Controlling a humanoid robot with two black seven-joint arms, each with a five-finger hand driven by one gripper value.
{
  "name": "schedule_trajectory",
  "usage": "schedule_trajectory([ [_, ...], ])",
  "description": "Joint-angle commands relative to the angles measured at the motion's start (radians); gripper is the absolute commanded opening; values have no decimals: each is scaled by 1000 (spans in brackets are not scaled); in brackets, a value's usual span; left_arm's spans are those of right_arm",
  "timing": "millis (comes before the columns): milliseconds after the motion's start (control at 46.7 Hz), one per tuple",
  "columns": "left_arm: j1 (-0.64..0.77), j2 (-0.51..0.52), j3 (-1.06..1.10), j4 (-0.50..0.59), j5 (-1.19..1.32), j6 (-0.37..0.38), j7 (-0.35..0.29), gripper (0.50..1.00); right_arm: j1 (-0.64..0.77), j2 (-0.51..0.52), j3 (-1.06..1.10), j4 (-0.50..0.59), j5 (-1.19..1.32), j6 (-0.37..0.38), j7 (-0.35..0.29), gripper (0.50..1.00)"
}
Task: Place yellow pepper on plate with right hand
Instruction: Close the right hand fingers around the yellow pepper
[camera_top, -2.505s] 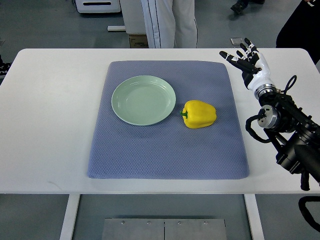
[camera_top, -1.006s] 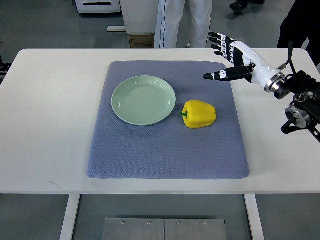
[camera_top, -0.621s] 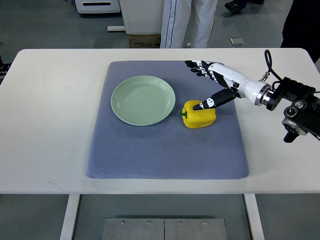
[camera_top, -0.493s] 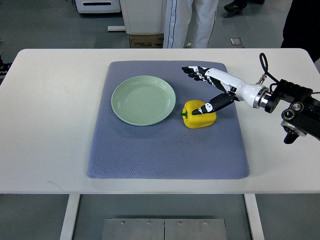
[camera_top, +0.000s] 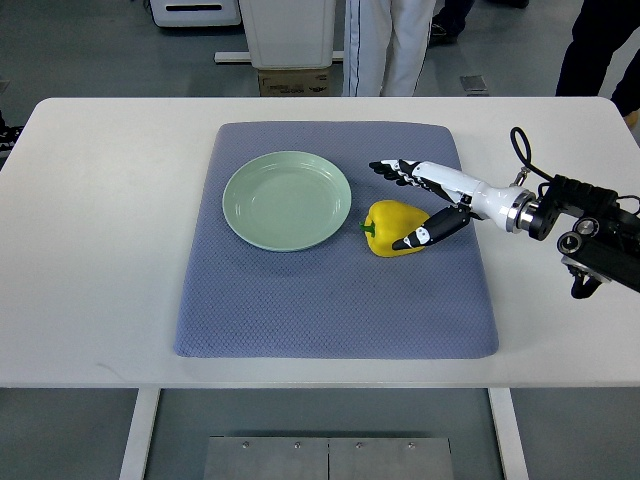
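A yellow pepper (camera_top: 392, 226) with a green stem lies on its side on the blue-grey mat (camera_top: 330, 300), just right of the pale green plate (camera_top: 287, 200). The plate holds nothing. My right hand (camera_top: 412, 205) reaches in from the right edge and brackets the pepper's right side. Its fingers (camera_top: 395, 169) are spread just behind the pepper. Its thumb (camera_top: 420, 236) lies against the pepper's front right. The fingers are open, not closed on the pepper. The left arm is out of view.
The mat lies on a white table (camera_top: 100, 250). A person's legs (camera_top: 385, 45) stand beyond the far edge, and another person in dark clothes (camera_top: 600, 45) stands at the back right. A white cabinet (camera_top: 290, 30) stands behind the table.
My right hand swung from the table's right side to the pepper and dropped lower. Its thumb moved from on top of the pepper to its front right. The pepper and plate stayed put.
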Motion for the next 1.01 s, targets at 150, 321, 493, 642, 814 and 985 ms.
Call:
schedule_trajectory([
  [150, 0, 0, 0, 0, 1, 1, 0, 1000, -3, 31, -18, -42, 0, -9, 0, 962],
  [321, 0, 0, 0, 0, 1, -1, 0, 1000, -1, 42, -43, -66, 0, -28, 1, 954],
  [493, 0, 0, 0, 1, 1, 1, 0, 1000, 0, 40, -56, -67, 0, -28, 1, 920],
  [642, 0, 0, 0, 0, 1, -1, 0, 1000, 0, 42, -76, -72, 0, -29, 1, 887],
  [814, 0, 0, 0, 1, 1, 1, 0, 1000, -1, 43, -90, -79, -6, -43, 1, 855],
  [985, 0, 0, 0, 0, 1, -1, 0, 1000, -1, 45, -90, -98, -8, -43, 1, 734],
])
